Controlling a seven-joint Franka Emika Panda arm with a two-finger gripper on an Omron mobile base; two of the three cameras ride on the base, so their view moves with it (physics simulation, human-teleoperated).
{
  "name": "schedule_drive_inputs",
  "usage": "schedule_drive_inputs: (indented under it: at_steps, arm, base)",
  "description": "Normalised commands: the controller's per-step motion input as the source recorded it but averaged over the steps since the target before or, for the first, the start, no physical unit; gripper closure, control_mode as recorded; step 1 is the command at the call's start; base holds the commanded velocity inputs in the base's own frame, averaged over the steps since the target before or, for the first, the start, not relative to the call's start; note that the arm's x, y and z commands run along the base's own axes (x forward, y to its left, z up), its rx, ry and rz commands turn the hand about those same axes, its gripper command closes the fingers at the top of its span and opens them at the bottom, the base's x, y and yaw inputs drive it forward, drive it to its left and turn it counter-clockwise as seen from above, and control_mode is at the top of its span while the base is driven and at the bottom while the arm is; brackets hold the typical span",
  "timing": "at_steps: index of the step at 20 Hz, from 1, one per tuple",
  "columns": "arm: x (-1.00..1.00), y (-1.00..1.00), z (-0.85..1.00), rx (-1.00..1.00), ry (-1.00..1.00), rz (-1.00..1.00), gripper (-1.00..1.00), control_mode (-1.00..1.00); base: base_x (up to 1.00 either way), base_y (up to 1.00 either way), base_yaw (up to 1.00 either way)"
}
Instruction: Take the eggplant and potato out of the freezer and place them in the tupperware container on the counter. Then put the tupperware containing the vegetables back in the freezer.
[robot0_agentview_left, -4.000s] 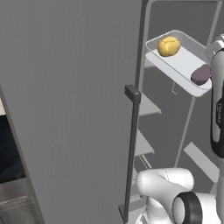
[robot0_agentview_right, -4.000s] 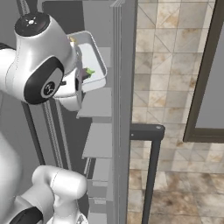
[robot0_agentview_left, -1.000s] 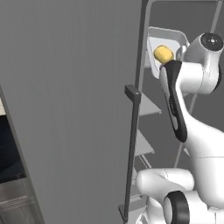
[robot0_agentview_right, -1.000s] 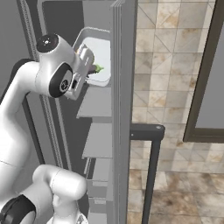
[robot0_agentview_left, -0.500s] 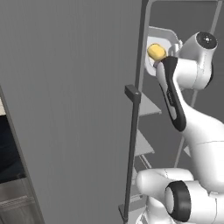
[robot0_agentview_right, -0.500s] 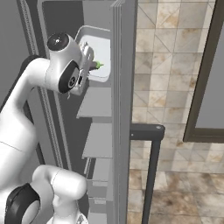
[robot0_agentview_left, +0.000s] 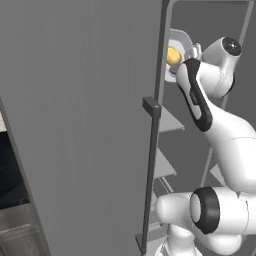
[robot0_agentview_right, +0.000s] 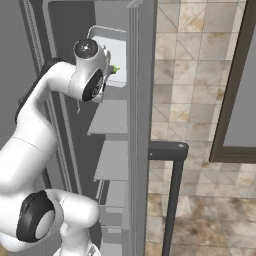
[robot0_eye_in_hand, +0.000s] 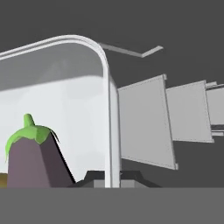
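Observation:
The pale grey-white tupperware container (robot0_eye_in_hand: 65, 100) is held up inside the open freezer (robot0_agentview_right: 110, 117), above its grey shelves (robot0_eye_in_hand: 144, 127). My gripper (robot0_eye_in_hand: 113, 178) is shut on the container's raised rim (robot0_eye_in_hand: 112, 131), with one dark fingertip on each side of it. The dark purple eggplant (robot0_eye_in_hand: 33, 157) with its green stem lies in the container near the gripper, and its green tip (robot0_agentview_right: 114, 70) shows past my wrist. The yellow-tan potato (robot0_agentview_left: 172, 56) sits in the tupperware container (robot0_agentview_left: 182, 39), partly hidden by the freezer door (robot0_agentview_left: 75, 100).
The ribbed freezer door stands open at my left, with a thin dark bar handle (robot0_agentview_left: 150, 165). Its other side wall (robot0_agentview_right: 140, 100) is close on the right. Beyond that are a tiled wall, a dark-framed panel (robot0_agentview_right: 235, 90) and a dark rail (robot0_agentview_right: 172, 185).
The arm has carried the container with both vegetables higher and deeper into the freezer. In the left base view it has slid left toward the door edge. The grip has stayed shut.

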Motion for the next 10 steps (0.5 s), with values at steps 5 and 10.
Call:
schedule_drive_inputs:
  at_steps: [5,10]
  arm:
    - [0.46,0.01,0.00,0.00,-0.05,0.07,1.00,-1.00]
    - [0.42,0.01,0.00,-0.02,-0.03,0.03,1.00,-1.00]
  base:
    - [0.00,0.00,0.00]
    - [0.00,0.00,0.00]
